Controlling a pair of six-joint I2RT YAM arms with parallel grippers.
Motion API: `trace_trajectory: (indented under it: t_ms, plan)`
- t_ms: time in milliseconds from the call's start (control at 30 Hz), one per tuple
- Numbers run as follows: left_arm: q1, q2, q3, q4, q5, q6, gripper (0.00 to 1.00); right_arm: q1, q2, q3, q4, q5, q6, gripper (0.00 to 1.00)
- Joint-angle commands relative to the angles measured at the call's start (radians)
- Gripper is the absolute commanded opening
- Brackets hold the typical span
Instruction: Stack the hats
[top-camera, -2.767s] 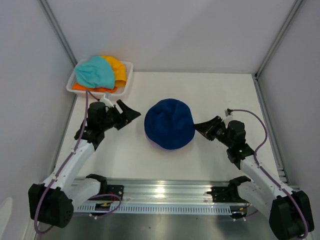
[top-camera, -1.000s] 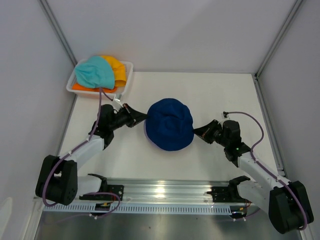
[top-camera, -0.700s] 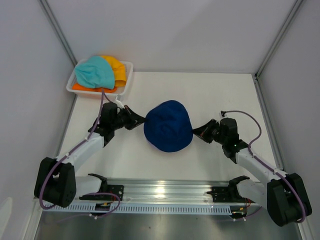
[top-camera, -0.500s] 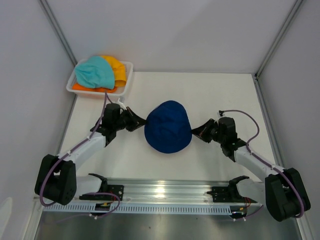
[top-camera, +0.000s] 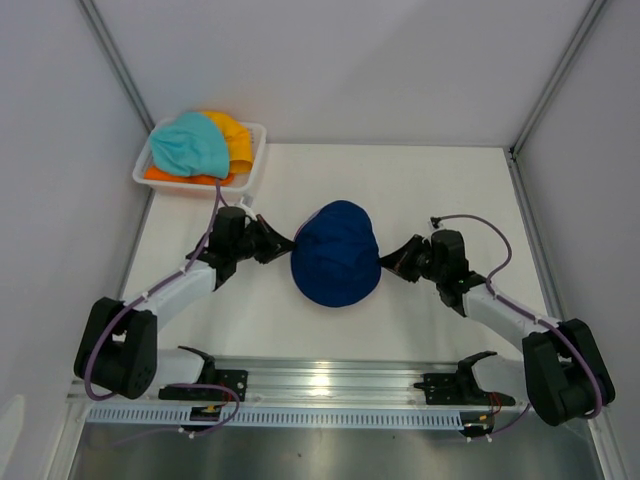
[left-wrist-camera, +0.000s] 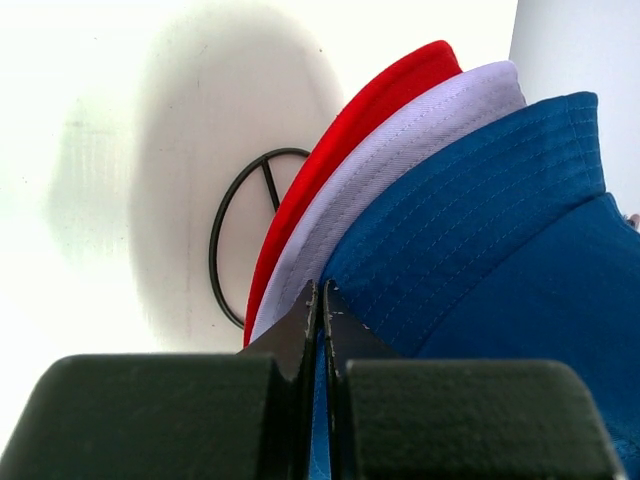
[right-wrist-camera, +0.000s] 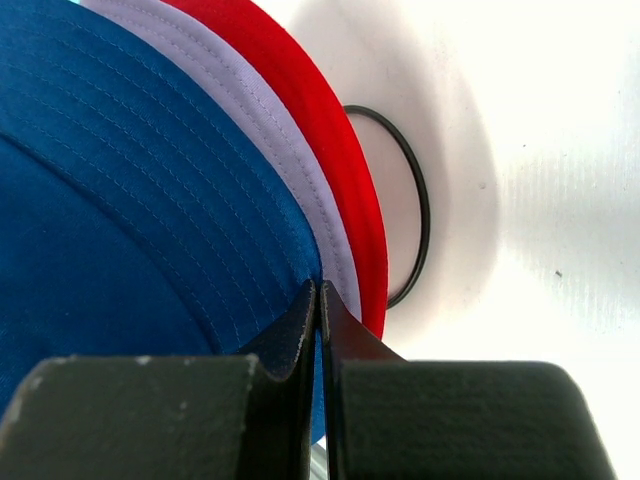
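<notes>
Dark blue fabric bucket hat (top-camera: 336, 253) sits mid worktop (top-camera: 440, 190), between the two arms, topmost of a stack. Round crown is slightly creased, with rows of stitching on the floppy brim. From the top camera its outline is oval, longer front to back than across, and it hides the hats under it.

Wrist views show the layers: blue brim on top, lilac fabric hat brim (left-wrist-camera: 400, 160) right under it, red fabric hat brim (left-wrist-camera: 340, 150) lowest, edges fanned out and touching. Below them the ring base of a black wire stand (left-wrist-camera: 225, 230) lies on the white worktop in the stack's shadow.

Left end effector (left-wrist-camera: 320, 300) is clenched at the hat's left brim edge, fingers nearly meeting, with a sliver of blue cloth between them. Right end effector (right-wrist-camera: 318, 295) is clenched the same way on the right brim edge, blue cloth in the slit. Cannot tell whether the lilac brim is also pinched on either side.

White slatted plastic basket (top-camera: 255, 150) stands at the far left corner, well apart from the stack. It holds a teal fabric hat (top-camera: 188, 145) on top, a yellow fabric hat (top-camera: 232, 135) beside it and an orange fabric hat (top-camera: 160, 174) underneath.
</notes>
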Motion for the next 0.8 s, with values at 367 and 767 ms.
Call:
trace_trajectory:
  t_ms: [367, 767]
  plan:
    - [0.010, -0.144, 0.190, -0.309, -0.146, 0.229, 0.36, 0.010, -0.118, 0.273, -0.472, 0.138, -0.272, 0.57]
    - [0.010, -0.077, 0.391, -0.265, -0.174, 0.371, 0.56, -0.036, -0.030, 0.502, -0.370, 0.154, -0.409, 0.77]
